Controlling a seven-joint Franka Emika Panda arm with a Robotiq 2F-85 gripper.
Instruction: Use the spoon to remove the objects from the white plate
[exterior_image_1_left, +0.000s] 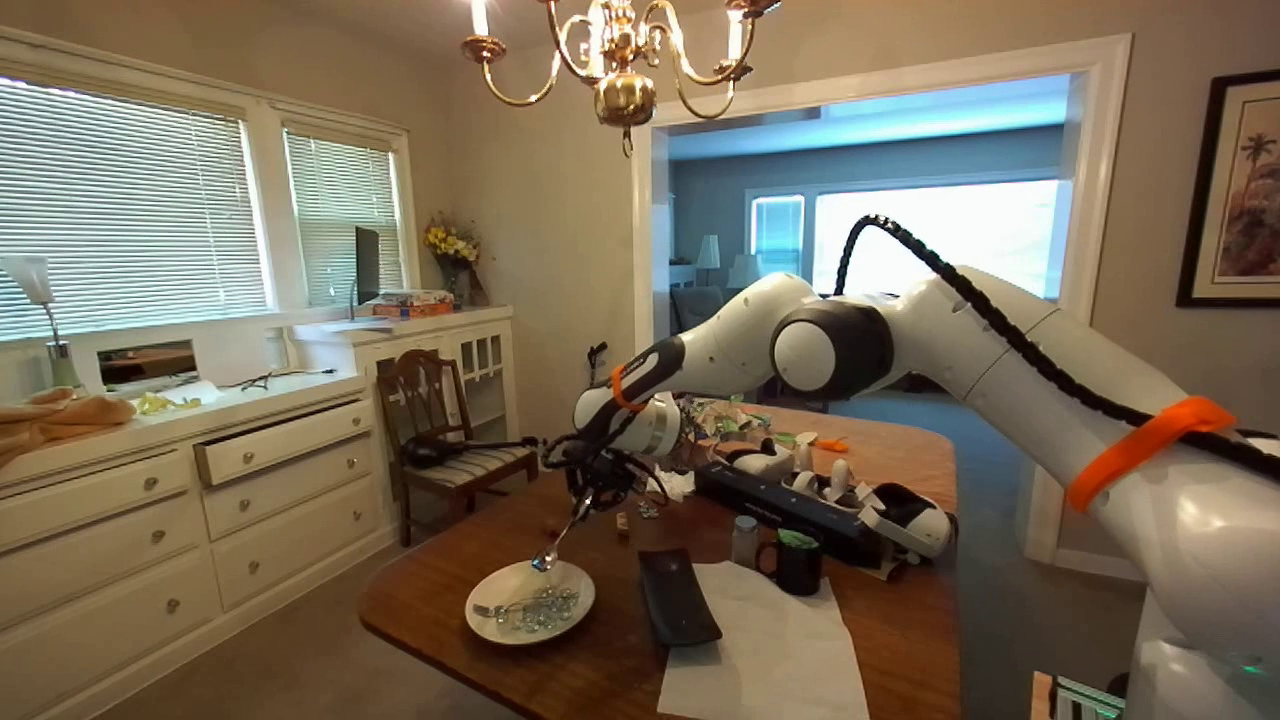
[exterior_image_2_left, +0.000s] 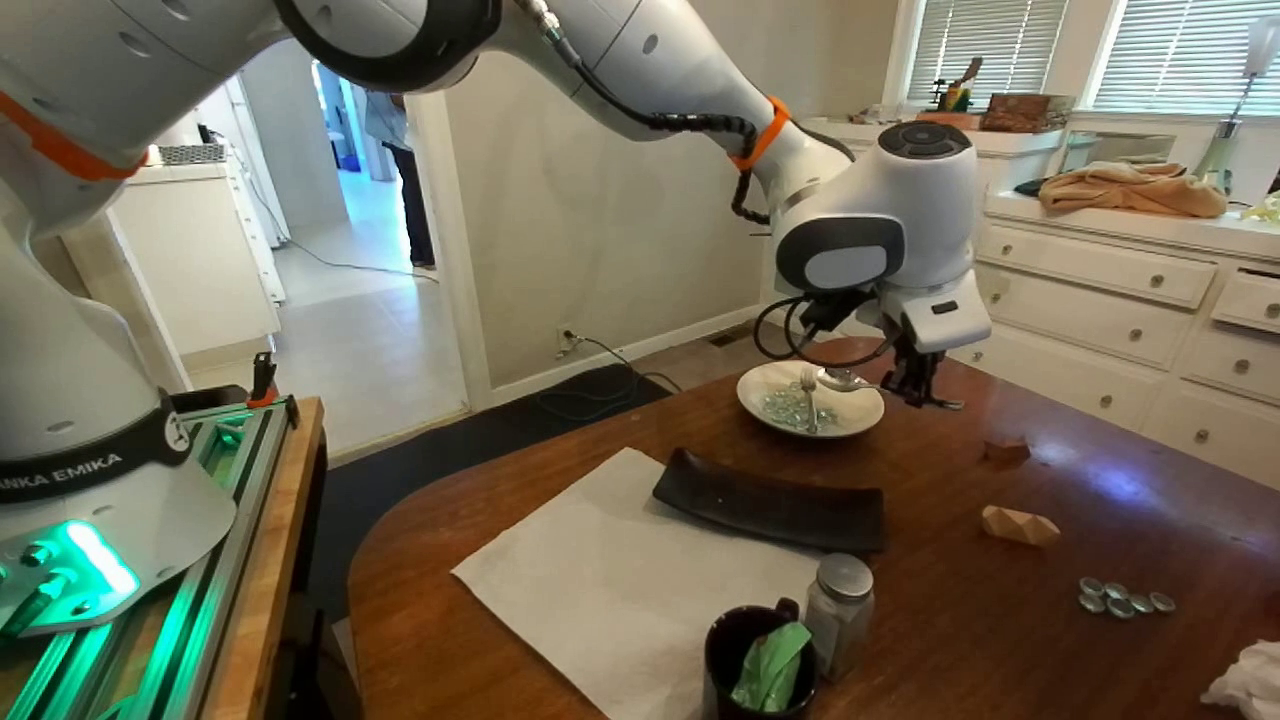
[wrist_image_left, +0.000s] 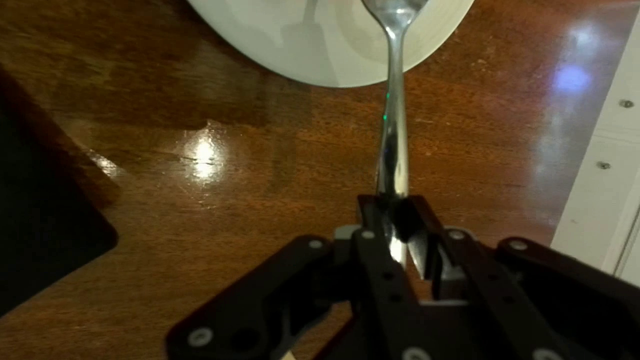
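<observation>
The round white plate (exterior_image_1_left: 497, 582) sits near the table's edge, also in an exterior view (exterior_image_2_left: 862, 417) and partly in the wrist view (wrist_image_left: 300, 55). Several small clear greenish glassy bits (exterior_image_1_left: 550, 606) lie on it, also in an exterior view (exterior_image_2_left: 788, 407); the wrist view does not show them. My gripper (wrist_image_left: 392, 205) is shut on the handle of the silver spoon (wrist_image_left: 394, 120). The gripper (exterior_image_2_left: 922, 390) is outside the plate's rim. The spoon's bowl (exterior_image_2_left: 840, 380) is over the plate's near-gripper side; I cannot tell whether it touches.
A fork (exterior_image_2_left: 809, 392) lies on the plate among the bits. A dark curved tray (exterior_image_2_left: 775, 500) stands beside the plate, partly on white paper (exterior_image_2_left: 640, 580). A dark mug (exterior_image_2_left: 760, 665) and a glass jar (exterior_image_2_left: 840, 610) stand beyond. Wooden blocks (exterior_image_2_left: 1018, 525) and glassy bits (exterior_image_2_left: 1120, 600) lie on the table.
</observation>
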